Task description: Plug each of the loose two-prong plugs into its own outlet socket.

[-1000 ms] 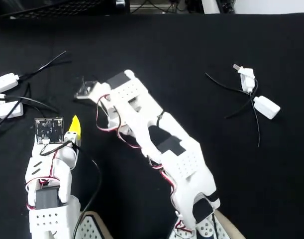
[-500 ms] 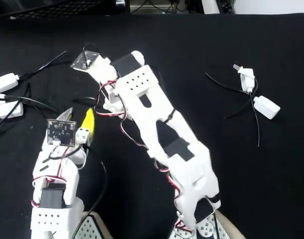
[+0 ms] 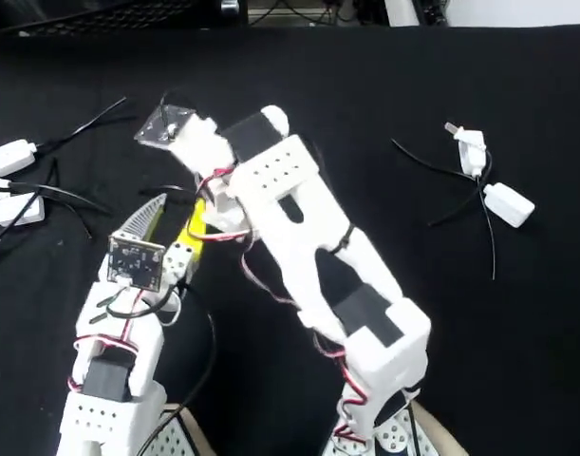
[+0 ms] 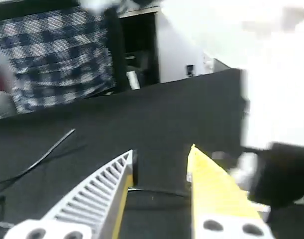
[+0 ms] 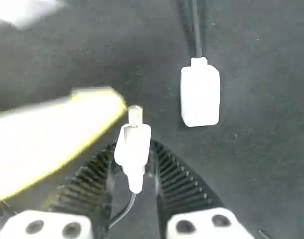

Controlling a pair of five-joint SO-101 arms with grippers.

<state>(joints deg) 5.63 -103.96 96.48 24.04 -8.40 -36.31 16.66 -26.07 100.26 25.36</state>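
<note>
Right wrist view: small white two-prong plug [image 5: 133, 144], likely light and rigid, is clamped mid-body by the right tool [image 5: 133, 152].

Colours and patterns: table, two arms, task pieces
Table cloth [image 3: 384, 76] plain black. Left arm [image 3: 109, 389] and right arm [image 3: 299, 218] white, with red wires [image 3: 92, 344]. Left gripper [image 4: 160, 152]: one finger yellow, one pale grey and ridged. Right gripper [image 5: 134, 154]: black, ridged. Plug [image 5: 133, 137] white; outlet socket [image 5: 200, 97] white, black cord. Background fabric [image 4: 57, 50]: blue-and-white check.
</note>
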